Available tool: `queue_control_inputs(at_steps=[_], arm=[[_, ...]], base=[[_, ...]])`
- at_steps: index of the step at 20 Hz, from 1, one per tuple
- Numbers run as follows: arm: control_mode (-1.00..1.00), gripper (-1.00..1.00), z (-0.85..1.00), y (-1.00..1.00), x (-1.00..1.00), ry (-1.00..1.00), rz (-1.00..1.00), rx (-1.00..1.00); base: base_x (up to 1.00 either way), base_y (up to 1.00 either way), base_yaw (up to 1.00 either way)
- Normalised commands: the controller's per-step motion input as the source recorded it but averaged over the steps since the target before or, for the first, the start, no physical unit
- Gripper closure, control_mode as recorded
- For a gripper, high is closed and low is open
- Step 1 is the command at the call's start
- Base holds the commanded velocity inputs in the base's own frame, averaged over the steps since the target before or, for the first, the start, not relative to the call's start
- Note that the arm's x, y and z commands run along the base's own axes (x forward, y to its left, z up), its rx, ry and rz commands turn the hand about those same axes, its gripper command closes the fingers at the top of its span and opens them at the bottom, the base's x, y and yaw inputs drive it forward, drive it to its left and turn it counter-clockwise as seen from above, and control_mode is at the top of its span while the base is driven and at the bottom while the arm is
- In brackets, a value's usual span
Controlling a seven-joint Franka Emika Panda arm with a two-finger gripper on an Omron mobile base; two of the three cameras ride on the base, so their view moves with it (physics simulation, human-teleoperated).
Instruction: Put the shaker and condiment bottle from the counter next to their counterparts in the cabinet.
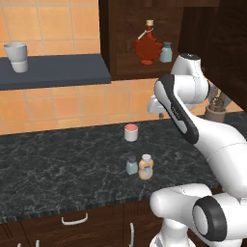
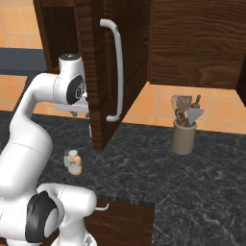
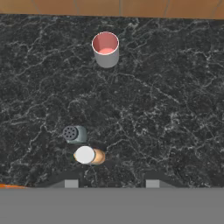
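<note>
Your claw (image 3: 108, 183) hangs empty, fingertips spread wide apart, above the black marbled counter (image 3: 175, 109). Just ahead, left, stands the tan-orange condiment bottle (image 3: 89, 155), touching the pale blue-grey shaker (image 3: 74, 134) beyond it. Farther off sits an open white cup, pink-red inside.

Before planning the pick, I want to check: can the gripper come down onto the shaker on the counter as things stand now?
Probably yes. In the hand view nothing lies over the shaker, so it is free from above. But the condiment bottle stands right beside it, leaving little room for a finger on that side.
</note>
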Motion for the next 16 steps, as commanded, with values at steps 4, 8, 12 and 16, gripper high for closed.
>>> queue_control_inputs(at_steps=[4, 8, 12, 16], arm=[[-1.0, -1.0, 0.0, 0.01, -0.04, 0.0, 0.0, 0.0], [-1.0, -1.0, 0.0, 0.09, -0.14, 0.0, 0.0, 0.0], [-1.0, -1.0, 0.0, 0.12, -0.22, -0.01, 0.0, 0.0], [-1.0, -1.0, 0.0, 0.09, -0.29, -0.02, 0.0, 0.0]], base=[[0.0, 0.0, 0.0], [0.0, 0.0, 0.0], [0.0, 0.0, 0.0], [0.0, 0.0, 0.0]])
